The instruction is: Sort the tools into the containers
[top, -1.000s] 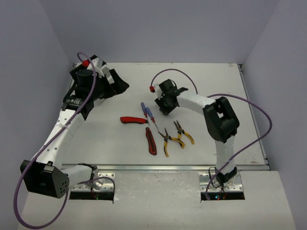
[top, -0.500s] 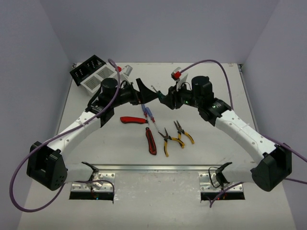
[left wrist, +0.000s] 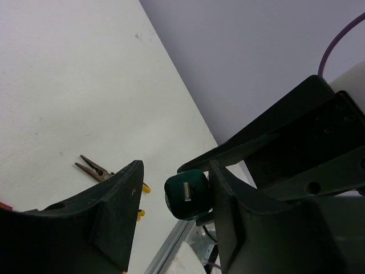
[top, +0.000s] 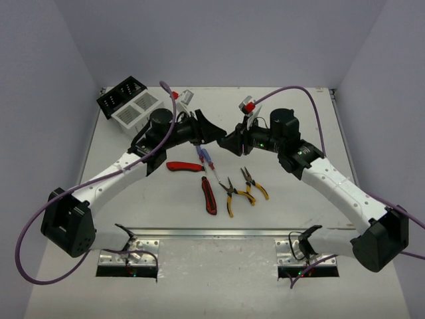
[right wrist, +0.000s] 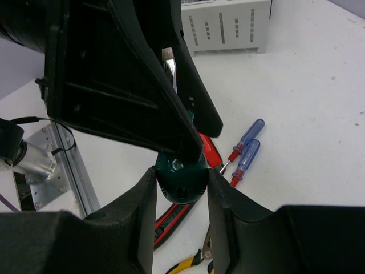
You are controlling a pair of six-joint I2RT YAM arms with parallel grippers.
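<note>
Right gripper (right wrist: 181, 184) faces the left gripper (left wrist: 175, 174) above the table (top: 166, 206), its jaws narrowly parted and clamped on the handle of a stubby green screwdriver (right wrist: 179, 178), whose blade sits between the left jaws, half closed, grip impossible to tell, near two blue-handled screwdrivers (right wrist: 248, 153).

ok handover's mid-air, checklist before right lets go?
1. Right gripper clamped on green screwdriver handle: ok.
2. Left gripper fingers either side of it: ok.
3. Left grip firm: cannot tell; the left wrist view shows a gap at one finger.
4. Table below clear: not ok, blue screwdrivers lie close by underneath.
5. Bins uncovered at far left: ok.
</note>
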